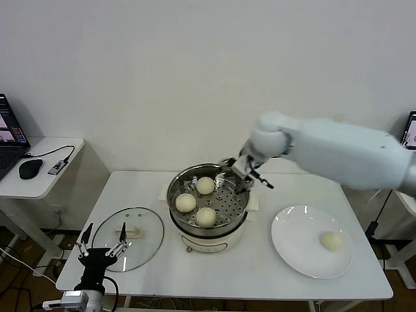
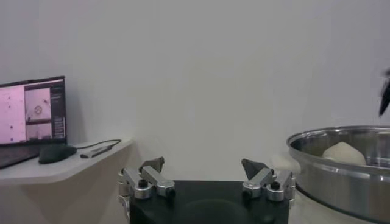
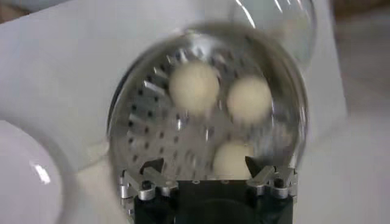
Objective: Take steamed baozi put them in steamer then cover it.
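- Inside the round shiny steel steamer [image 1: 208, 203], three cream-white round dough buns [image 1: 205, 216] sit on its perforated tray, just below the right gripper [image 1: 242, 174], fingers spread, empty.
- Only the head view shows a fourth bun [image 1: 332, 241] on the flat white plate [image 1: 296, 250]; the clear glass lid [image 1: 144, 229] is beside the left gripper [image 1: 102, 246], spread, empty.
- No writing is readable.

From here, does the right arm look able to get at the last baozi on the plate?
Probably yes: the open right gripper hangs over the steamer, and the baozi lies alone on the plate, nothing between.
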Robot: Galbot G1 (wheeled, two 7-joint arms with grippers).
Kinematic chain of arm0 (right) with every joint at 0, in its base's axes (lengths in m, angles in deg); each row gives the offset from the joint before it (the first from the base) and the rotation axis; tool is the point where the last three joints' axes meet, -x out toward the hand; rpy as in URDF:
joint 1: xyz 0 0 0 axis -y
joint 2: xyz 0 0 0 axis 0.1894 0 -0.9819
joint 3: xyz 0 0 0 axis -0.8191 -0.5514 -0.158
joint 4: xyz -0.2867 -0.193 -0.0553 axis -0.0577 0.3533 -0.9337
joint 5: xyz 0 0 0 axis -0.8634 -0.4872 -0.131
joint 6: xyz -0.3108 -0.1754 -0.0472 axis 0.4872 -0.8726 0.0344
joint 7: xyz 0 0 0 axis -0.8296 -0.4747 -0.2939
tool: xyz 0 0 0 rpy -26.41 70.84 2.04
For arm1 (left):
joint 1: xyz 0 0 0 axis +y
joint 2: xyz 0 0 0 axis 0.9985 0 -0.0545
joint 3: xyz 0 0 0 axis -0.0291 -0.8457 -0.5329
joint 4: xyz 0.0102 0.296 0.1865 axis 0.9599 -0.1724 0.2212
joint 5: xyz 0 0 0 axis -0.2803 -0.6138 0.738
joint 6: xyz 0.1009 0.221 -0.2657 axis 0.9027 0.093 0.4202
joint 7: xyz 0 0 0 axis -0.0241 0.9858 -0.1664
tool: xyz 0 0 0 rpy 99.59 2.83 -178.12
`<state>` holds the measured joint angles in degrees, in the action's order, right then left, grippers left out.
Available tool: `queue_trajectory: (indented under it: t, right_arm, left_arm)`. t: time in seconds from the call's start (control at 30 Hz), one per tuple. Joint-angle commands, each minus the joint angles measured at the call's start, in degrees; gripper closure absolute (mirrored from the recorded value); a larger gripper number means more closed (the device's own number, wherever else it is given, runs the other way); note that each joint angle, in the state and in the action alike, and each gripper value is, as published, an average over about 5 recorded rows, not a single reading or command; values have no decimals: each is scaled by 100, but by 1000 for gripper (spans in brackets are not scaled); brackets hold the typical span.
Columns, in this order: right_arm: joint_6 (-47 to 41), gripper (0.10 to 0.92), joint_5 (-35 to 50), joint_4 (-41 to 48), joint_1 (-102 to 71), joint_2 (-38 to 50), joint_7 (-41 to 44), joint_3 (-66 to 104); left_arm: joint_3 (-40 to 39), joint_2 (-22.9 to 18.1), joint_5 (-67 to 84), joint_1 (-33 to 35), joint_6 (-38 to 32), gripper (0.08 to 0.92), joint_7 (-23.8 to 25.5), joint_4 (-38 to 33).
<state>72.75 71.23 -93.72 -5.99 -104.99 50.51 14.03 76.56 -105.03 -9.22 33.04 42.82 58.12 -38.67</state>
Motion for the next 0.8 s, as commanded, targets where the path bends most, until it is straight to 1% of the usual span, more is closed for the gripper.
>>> queue_trajectory:
  t: [0.03,0.2,0.4,0.53,0.67,0.8]
  right_arm:
    - [-2067,203,523,-644,-38,2003,-25,207]
    - [-1739,203,-17,-714,-1216,2750,191,927]
    - [-1089,203,-831,-495,-3759,3368,564,3071]
    - [-802,203,-1233,-259,-5041,3414,700,4276]
    - [-645,203,-1552,-55,-5881,3276,717,4843]
    - [-563,203,-1900,259,-6236,3001,608,5075]
  left_arm:
    - [-44,51,-1,-5,-7,177,3,15]
    - [-106,86,-11,-6,-15,177,3,24]
    - [-139,114,-28,18,-15,177,4,7]
    - [-150,116,-39,29,-15,177,3,9]
    - [-150,103,-48,42,-15,177,2,5]
    - [-142,84,-59,59,-15,177,1,-2]
